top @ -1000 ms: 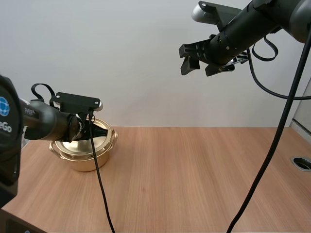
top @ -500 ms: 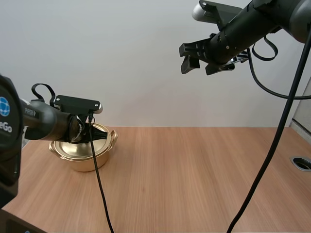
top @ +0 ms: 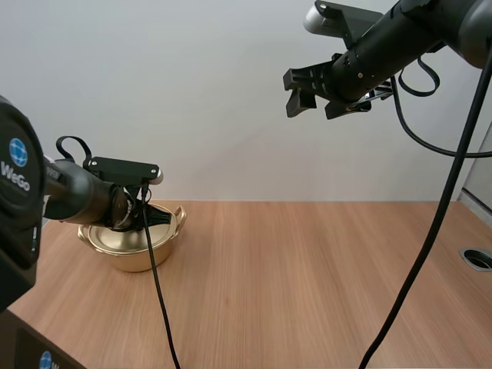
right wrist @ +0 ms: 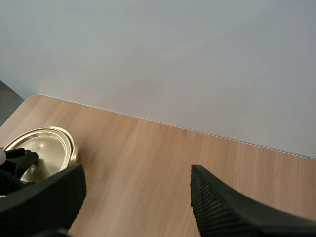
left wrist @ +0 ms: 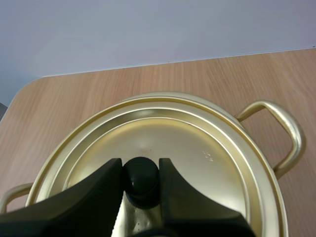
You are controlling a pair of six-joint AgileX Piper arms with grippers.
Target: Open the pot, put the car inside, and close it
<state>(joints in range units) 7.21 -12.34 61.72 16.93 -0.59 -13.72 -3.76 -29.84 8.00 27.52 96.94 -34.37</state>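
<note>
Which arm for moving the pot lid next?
Left: the left gripper pinches the black round knob of the gold metal lid on the gold pot; the right gripper hangs open high over the wooden table.

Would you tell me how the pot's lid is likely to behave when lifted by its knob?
Probably stiff and light: the lid looks like thin gold metal. The small round knob in the left hand may let it tilt or swing.
</note>
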